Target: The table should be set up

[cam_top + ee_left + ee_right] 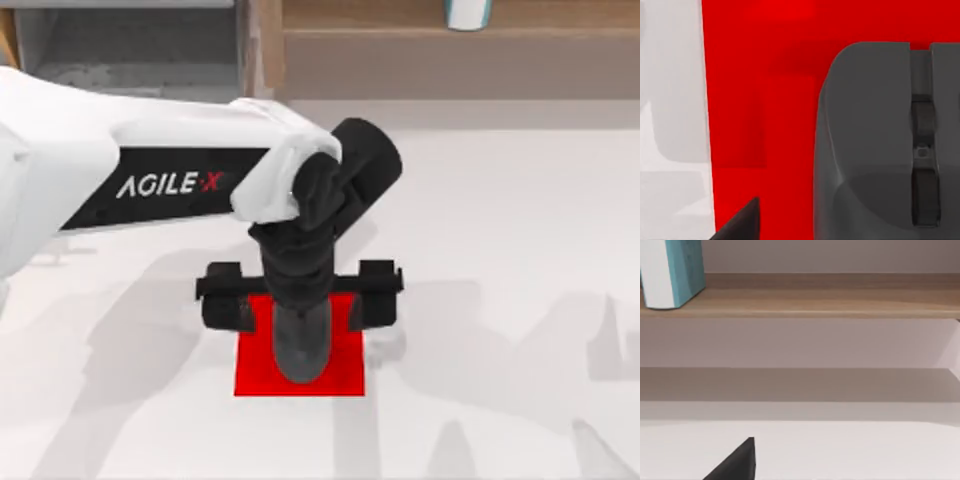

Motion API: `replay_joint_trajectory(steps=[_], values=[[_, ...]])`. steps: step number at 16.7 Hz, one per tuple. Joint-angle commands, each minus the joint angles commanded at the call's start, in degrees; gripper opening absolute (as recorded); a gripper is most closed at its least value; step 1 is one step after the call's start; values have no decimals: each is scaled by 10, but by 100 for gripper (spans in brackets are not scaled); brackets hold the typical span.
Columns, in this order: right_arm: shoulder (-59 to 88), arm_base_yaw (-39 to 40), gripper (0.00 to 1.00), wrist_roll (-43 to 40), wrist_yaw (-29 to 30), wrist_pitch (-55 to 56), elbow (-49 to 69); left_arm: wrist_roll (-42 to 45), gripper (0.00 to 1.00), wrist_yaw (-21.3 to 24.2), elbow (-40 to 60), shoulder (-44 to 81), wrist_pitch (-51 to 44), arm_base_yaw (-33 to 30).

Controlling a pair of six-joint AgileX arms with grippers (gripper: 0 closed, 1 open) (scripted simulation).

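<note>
We are holding the left pincer (300, 330) low over the red mat (250, 375), jaws spread wide and gripping nothing. In the left wrist view one finger (742, 222) is standing clear of the grey mouse (875, 140), with bare red showing between them. The mouse is lying on the mat directly beneath the pincer.

The table (500, 300) is lying flat under the pincer and reaching out on every side of it. We are treating it as rigid, smooth and matte. It is a support surface, not a thing to grasp, and items may slide on it when pushed.

We are judging the mouse to be light, hard and slick on its domed back. Hold it across the two flanks, not over the crown. The mat appears thin and flat, offering little edge to catch.

Open room: the table is lying bare to both sides of the pincer and on its near side. Beyond the pincer the wooden shelf (400, 60) is bounding the table, carrying a blue-and-white object (468, 12).

The right arm is parked, its wrist camera facing that shelf.
</note>
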Motion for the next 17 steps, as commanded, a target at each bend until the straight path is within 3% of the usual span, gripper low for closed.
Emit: replay_joint_trajectory(steps=[4,8,13,17], values=[[0,0,100,0,0,0,0,29,100,31,-25,-21,29,23],[0,0,100,0,0,0,0,118,100,104,-84,-65,128,80],[0,0,100,0,0,0,0,307,100,220,-190,-109,344,189],[0,0,100,0,0,0,0,516,100,308,-300,-129,571,306]])
